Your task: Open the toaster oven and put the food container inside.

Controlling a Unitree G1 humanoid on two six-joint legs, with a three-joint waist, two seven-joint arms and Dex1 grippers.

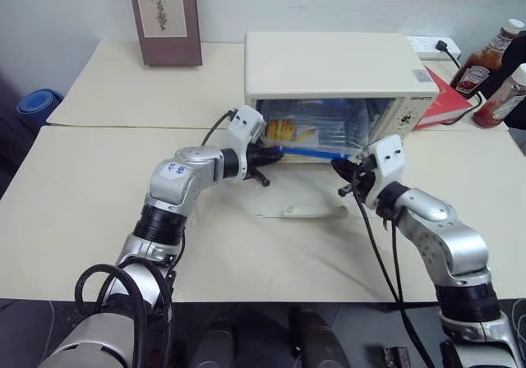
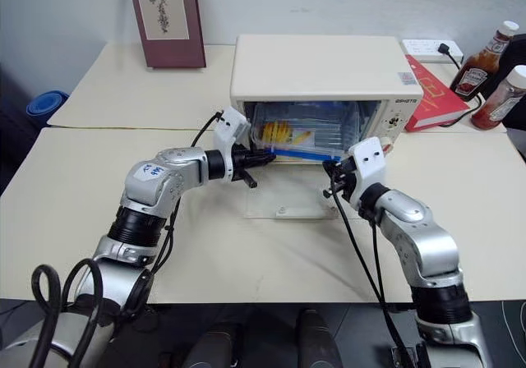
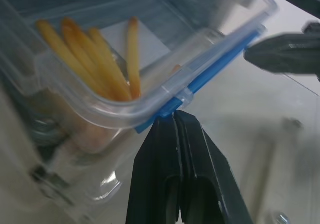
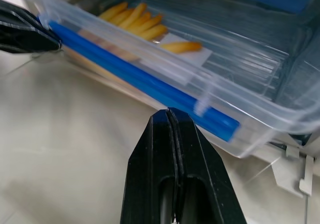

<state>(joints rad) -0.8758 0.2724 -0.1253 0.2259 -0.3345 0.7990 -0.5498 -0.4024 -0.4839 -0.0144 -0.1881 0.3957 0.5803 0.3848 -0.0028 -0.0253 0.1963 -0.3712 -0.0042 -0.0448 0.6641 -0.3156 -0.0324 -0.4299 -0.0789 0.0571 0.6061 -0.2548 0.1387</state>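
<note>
The food container point(image 2: 302, 138), a clear plastic box with a blue clip along its near side and yellow fries inside, sits in the mouth of the toaster oven point(image 2: 325, 80), most of it already within the cavity and its near edge still at the opening. The oven is a cream box standing toward the far edge of the desk point(image 2: 74, 195), right of centre. Its glass door point(image 2: 289, 194) lies folded down flat toward the robot.

The left hand point(image 2: 261, 159) has its two black fingers pressed together, gripping nothing, with the tips at the container's near left corner, right at the blue clip. The right hand point(image 2: 330, 171) is likewise closed and empty, its tips just short of the same blue clip near the right end.

The step appears to be pushing the box the rest of the way in. To do it well, both closed hands should probably press evenly on the near wall so the box slides straight and does not twist against the oven's side. The push should stay low and level, clear of the open door.

Around the oven: a framed picture point(image 2: 167, 19) leans at the far edge, a red book point(image 2: 431, 89) lies to the oven's right, and two sauce bottles point(image 2: 491, 68) stand near the far right corner.
</note>
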